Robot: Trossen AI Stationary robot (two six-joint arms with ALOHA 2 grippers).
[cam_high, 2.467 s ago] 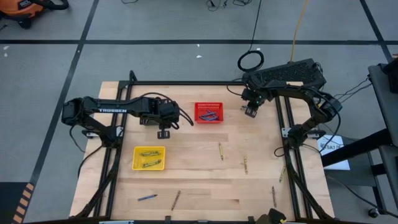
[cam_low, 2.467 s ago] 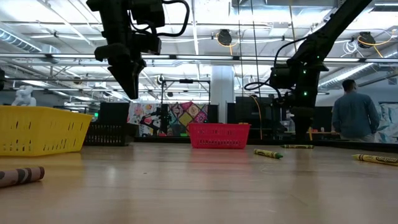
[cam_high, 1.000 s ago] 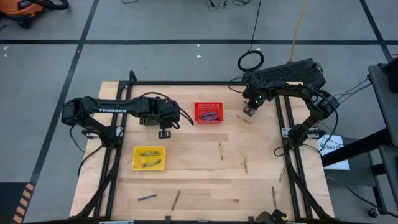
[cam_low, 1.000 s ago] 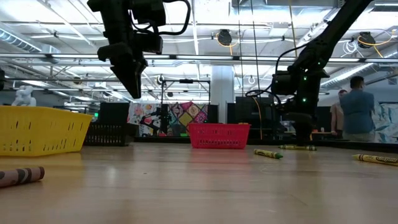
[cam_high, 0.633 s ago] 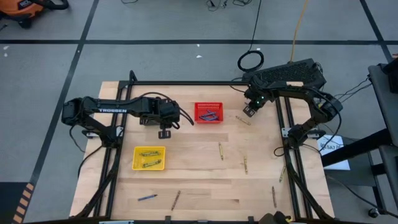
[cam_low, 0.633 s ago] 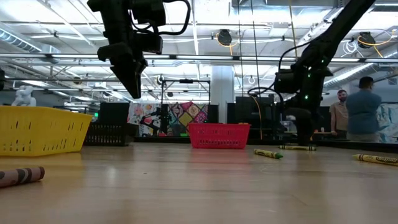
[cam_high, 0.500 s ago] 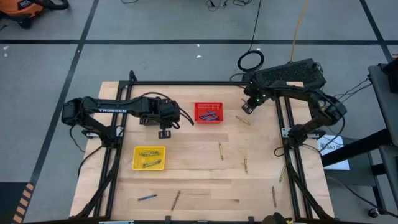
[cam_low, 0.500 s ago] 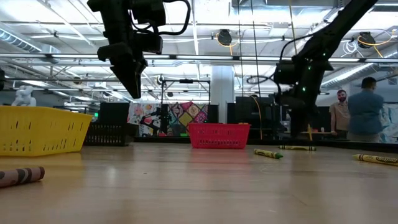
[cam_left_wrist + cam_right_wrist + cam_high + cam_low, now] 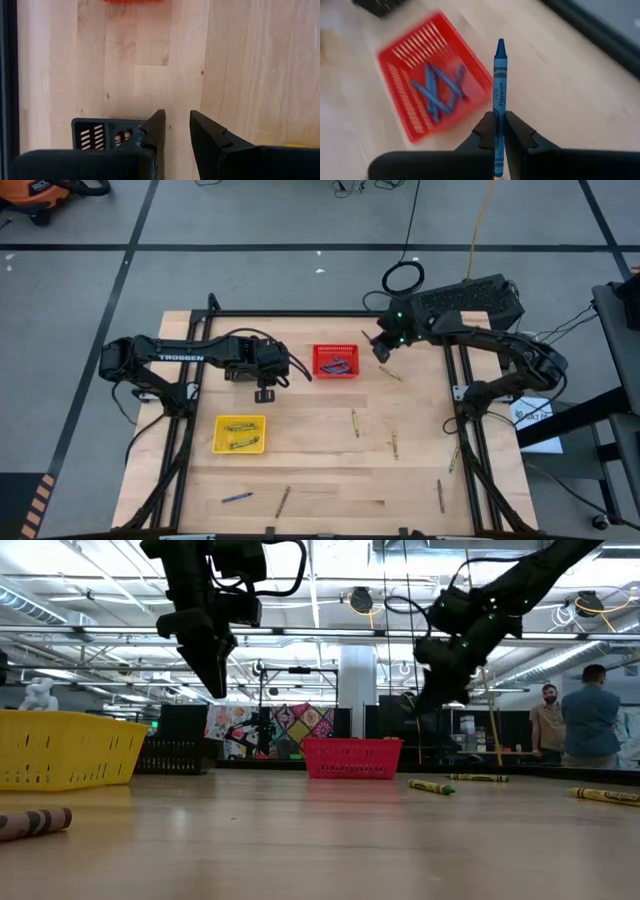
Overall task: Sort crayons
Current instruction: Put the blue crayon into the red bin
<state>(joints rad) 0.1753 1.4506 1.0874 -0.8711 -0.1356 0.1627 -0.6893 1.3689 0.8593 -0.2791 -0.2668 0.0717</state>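
Observation:
My right gripper [image 9: 380, 346] hangs above the table just right of the red basket [image 9: 335, 361] and is shut on a blue crayon [image 9: 500, 75]. In the low view this gripper [image 9: 425, 700] slants down toward the basket [image 9: 352, 757]. Several blue crayons [image 9: 437, 90] lie inside the red basket. My left gripper [image 9: 263, 394] hovers open over the table's left half, above a black basket [image 9: 107, 134], with nothing between its fingers [image 9: 157, 125]. The yellow basket [image 9: 240, 434] holds yellow-green crayons. My right gripper pinches the blue crayon's wrapped barrel [image 9: 499, 107] between its two fingers, behind the middle. The crayon lies along the fingers, its pointed tip [image 9: 500, 44] sticking out ahead of them. The fingers slant down toward the table's left. The crayon is lifted clear of the table.
Loose crayons lie on the bare wood: one [image 9: 390, 372] right of the red basket, others [image 9: 354, 422] [image 9: 393, 444] in the middle right, more [image 9: 439, 493] [image 9: 237, 497] [image 9: 283, 500] near the front edge. A black frame rail [image 9: 300, 313] runs along the far edge. People stand behind the table [image 9: 585, 725].
My right gripper has risen from the table at the far right and swung left toward the red basket, tipping from pointing down to a slant. The blue crayon has come up with it, clear of the wood. One crayon stays lying where the gripper was.

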